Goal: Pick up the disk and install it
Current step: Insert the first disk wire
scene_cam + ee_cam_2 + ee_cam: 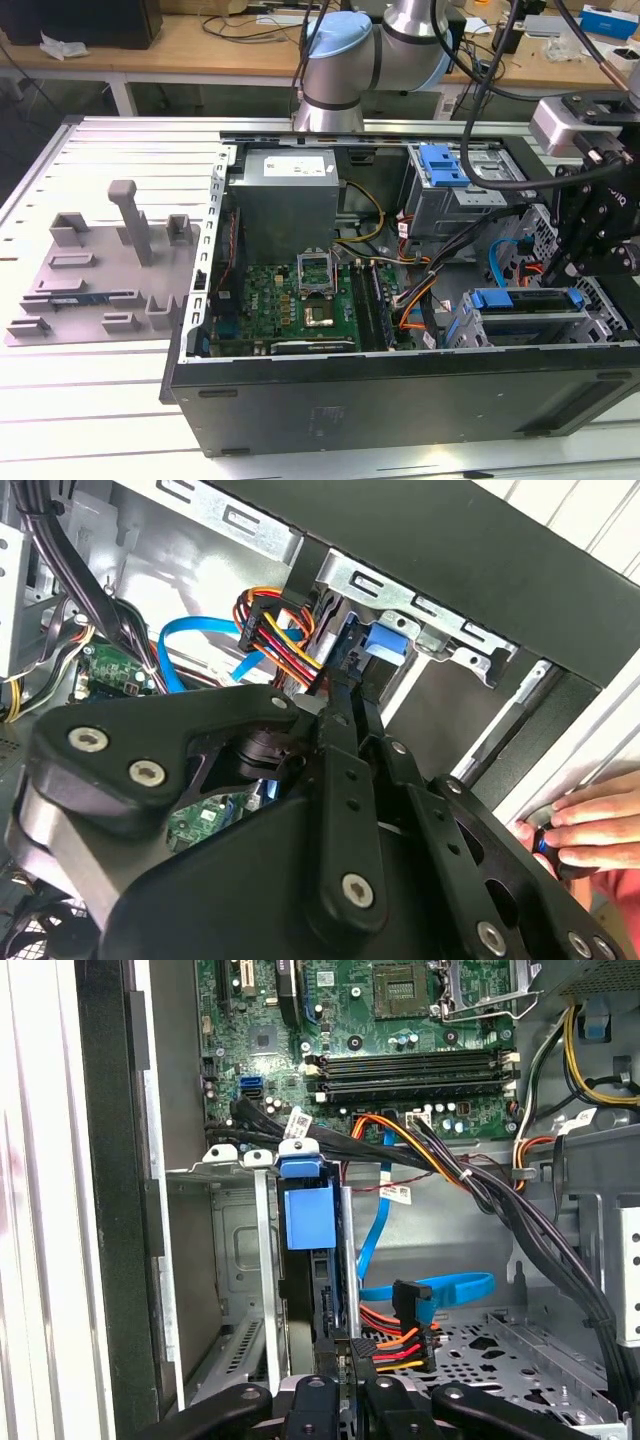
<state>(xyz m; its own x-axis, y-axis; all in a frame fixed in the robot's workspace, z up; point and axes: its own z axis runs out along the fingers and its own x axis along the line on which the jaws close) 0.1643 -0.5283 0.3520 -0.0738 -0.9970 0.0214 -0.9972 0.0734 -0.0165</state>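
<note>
Black steel tower case, logged lying on its side with the panel off, on a ribbed aluminium table. Clock positions below are read across the exterior view, from the middle of the open case.

- Four o'clock: the disk, a flat silver hard drive framed by a bright blue plastic bracket. It sat inside the bare-steel drive cage with the blue edge uppermost. In the first wrist view I saw it edge-on between the cage walls.
- Three o'clock: the black gripper, poised at the disk's outer end and close against it. I could not tell whether it was drawn narrow on the disk or merely next to it.
- One o'clock: small blue plastic clip with a ridged top, sitting on the upper grey drive bay, well apart from the disk.
- Eleven o'clock: large grey metal box with a white label.
- Eight o'clock: green circuit board, lying flat on the case floor.
- Twelve o'clock, outside the case: silver-and-blue arm joint.
- Nine o'clock, outside the case: grey moulded fixture plate with upright posts, lying on the table.

Also logged: a light blue flat cable and a bundle of orange, red, yellow and black wires just beside the disk. A person's hands were off to the side, clear of the case.
</note>
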